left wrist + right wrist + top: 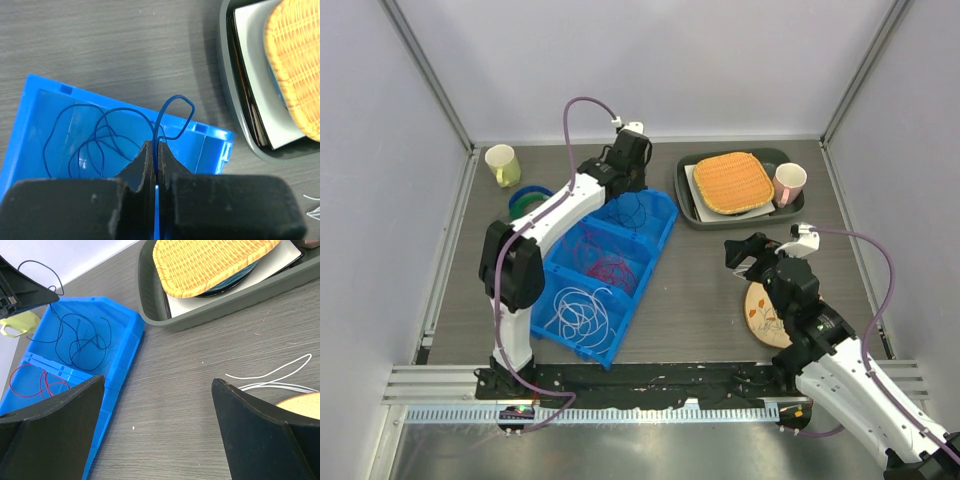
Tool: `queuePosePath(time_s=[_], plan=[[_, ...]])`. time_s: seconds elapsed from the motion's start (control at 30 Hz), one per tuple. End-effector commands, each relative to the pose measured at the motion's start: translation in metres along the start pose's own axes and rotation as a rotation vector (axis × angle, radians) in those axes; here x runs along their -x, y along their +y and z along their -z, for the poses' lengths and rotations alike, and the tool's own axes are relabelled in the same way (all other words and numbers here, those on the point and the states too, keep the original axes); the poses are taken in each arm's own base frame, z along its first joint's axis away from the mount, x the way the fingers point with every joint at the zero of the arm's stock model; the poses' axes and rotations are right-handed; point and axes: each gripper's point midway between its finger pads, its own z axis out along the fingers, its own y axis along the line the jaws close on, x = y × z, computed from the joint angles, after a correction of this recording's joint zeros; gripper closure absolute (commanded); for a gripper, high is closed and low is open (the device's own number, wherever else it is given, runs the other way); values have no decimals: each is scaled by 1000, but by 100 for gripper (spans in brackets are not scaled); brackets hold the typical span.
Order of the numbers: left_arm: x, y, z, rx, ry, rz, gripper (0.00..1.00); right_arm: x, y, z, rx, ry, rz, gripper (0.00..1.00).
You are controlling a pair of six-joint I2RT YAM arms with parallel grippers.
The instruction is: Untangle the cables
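I see a grey wood-grain bench [700,290]. A blue divided bin [650,270] lies slantwise left of its middle, running from the near edge toward the far one. A pale yellow mug [501,163] stands in the far left corner, with blue and green coils [525,203] just beside it. A dark tray [686,195] sits at the far right. Near the right edge lies a wooden disc [760,310], with a white cable [272,375] running out beside it (touching it or not, I cannot tell).

Bare strip of table [695,290] between blue bin [660,235] and grey tray [686,200], left gripper [156,156] over bin's far compartment
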Motion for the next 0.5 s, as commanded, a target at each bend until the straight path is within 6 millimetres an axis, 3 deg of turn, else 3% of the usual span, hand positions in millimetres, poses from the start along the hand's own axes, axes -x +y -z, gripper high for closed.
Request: queuePosePath(time_s=[0.0,0.03,0.17,0.23,0.27,0.3,0.4,0.47], plan=[[11,-11,14,-75,-26,42,95,13,2,-2,0,-57,-3,6],[1,-10,10,-81,-10,38,91,13,1,-2,-3,-58,-2,6],[-4,-16,14,-124,0,47,82,10,0,-4,-13,-51,-2,6],[-8,-15,15,-123,11,59,71,9,-2,-5,-21,-47,1,6],[-6,-16,19,-130,9,64,64,9,-2,-5,-23,-48,2,6],[-10,-15,21,-132,17,64,40,8,-3,-5,-26,-45,4,6],[-8,-20,34,-179,6,73,11,6,-5,-7,-38,-40,7,6],[-5,-24,43,-214,-2,84,0,4,-9,-9,-61,-38,11,6]])
